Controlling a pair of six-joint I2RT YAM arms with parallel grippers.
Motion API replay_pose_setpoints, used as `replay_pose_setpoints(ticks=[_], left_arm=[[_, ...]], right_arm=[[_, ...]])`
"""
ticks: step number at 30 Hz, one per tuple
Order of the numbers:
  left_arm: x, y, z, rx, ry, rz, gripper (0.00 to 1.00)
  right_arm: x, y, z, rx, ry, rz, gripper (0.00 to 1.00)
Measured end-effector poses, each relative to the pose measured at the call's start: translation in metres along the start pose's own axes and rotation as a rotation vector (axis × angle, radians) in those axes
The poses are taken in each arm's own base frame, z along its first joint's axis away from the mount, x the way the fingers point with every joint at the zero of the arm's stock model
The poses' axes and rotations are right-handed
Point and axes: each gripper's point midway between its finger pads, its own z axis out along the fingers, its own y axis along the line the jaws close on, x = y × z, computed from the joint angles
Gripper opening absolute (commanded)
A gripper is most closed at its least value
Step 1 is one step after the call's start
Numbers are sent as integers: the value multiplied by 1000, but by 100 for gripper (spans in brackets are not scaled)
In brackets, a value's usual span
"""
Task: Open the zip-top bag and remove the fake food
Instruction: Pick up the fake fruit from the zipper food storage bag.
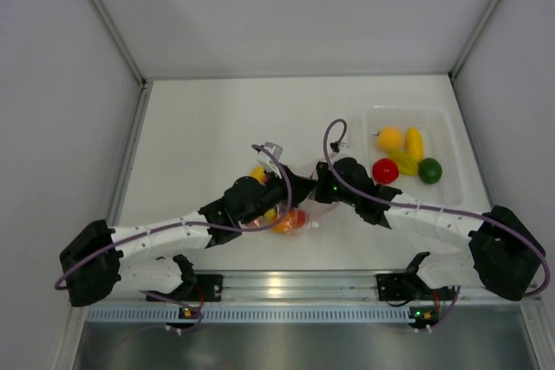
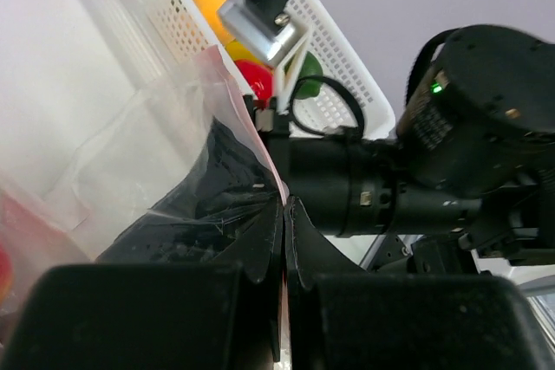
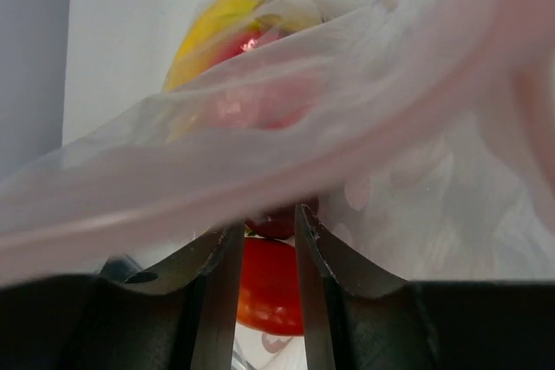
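Claws meet over the middle of the surface (image 1: 199,145) in the top view: left claw (image 1: 305,186) and right claw (image 1: 323,190) tip to tip. The zip-top bag (image 1: 303,224) lies just beneath them, with fake food (image 1: 293,219) inside.

Left wrist view: the left claw is clamped tight on the bag's pink-edged lip.

Right wrist view: the right claw stands slightly open. Bag film drapes across its tips, and a red fruit (image 3: 270,296) shows through the gap.
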Motion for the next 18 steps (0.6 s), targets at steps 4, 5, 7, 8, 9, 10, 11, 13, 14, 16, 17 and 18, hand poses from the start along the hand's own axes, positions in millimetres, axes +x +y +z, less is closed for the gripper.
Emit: replay_pose_setpoints(ticks=[4,5,7,8,9,10,11,13,14,16,17,18], left_arm=[[-5,-6,-3,21,-9,-4,0],[-7,-7,-4,25,-14,-5,0],[-10,-10,-6,34,-21,-6,0],[-12,-12,-7,39,-25,-7,0],[-13,-13,-8,44,-27,-7,0],[-14,-14,-8,49,-28,-8,0],[-13,-16,-9,56,-25,-8,0],[-11,-19,-9,72,-12,-6,0],[-10,-20,-10,80,-6,-6,0],[-9,-22,-10,91,2,-6,0],[-9,-23,-11,95,3,-6,0],[-10,-24,-11,98,2,-6,0]], right_arm=[[10,2,8,0,6,12,31],[10,3,9,0,1,14,31],[10,6,10,-9,-10,21,31],[9,8,12,-13,-17,25,32],[9,9,14,-16,-22,30,33],[9,9,16,-17,-22,34,33],[10,8,18,-17,-20,37,33],[12,8,21,-20,-21,46,33],[14,6,22,-18,-19,48,33],[16,5,23,-17,-17,54,33],[16,5,23,-19,-17,55,34],[17,6,24,-23,-18,57,35]])
